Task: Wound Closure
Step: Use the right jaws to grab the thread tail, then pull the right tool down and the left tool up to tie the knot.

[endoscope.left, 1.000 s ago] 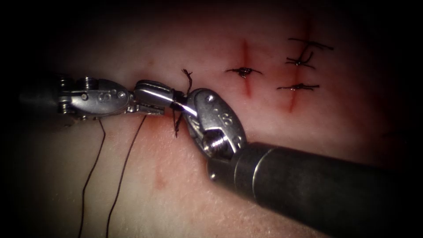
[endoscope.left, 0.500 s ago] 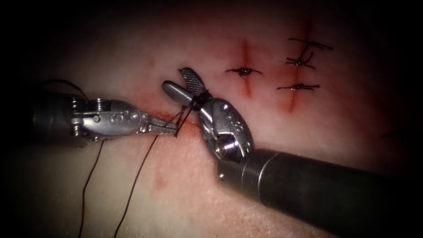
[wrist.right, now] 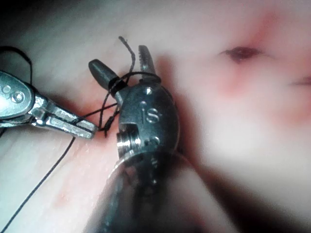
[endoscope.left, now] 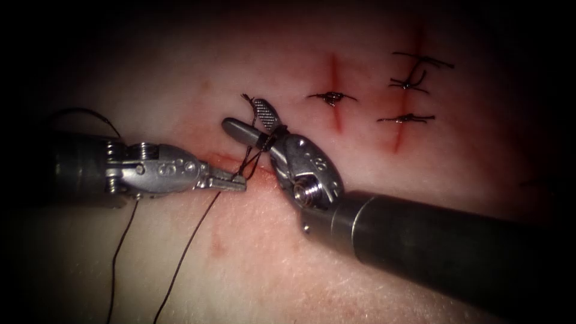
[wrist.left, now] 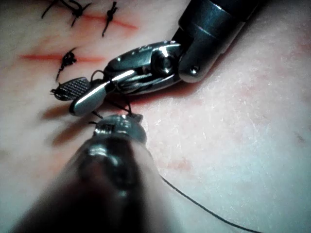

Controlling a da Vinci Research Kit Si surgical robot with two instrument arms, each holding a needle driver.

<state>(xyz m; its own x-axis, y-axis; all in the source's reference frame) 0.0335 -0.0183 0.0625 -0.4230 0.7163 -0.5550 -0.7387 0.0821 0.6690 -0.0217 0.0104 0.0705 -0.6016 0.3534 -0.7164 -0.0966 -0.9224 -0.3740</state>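
Dark thread (endoscope.left: 180,264) trails off below the left tool (endoscope.left: 235,182), whose jaws pinch it just left of the cut (endoscope.left: 255,171), probably to hold tension. Right tool (endoscope.left: 252,123) sits past the cut, jaws spread with thread looped around them, tips pointing up-left. Needle: can't spot it.

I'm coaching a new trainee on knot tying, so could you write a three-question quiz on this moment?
1. True or false: the right tool has its jaws open, with thread looped around them.
2. What does the left tool hold? A) the needle B) thread C) the tissue
3. How many finished knots lie on the cuts to the right of the tools?

Key: 1 true. 2 B, its jaws are shut on thread by the cut. 3 four: one on the nearer cut, three on the farther cut.
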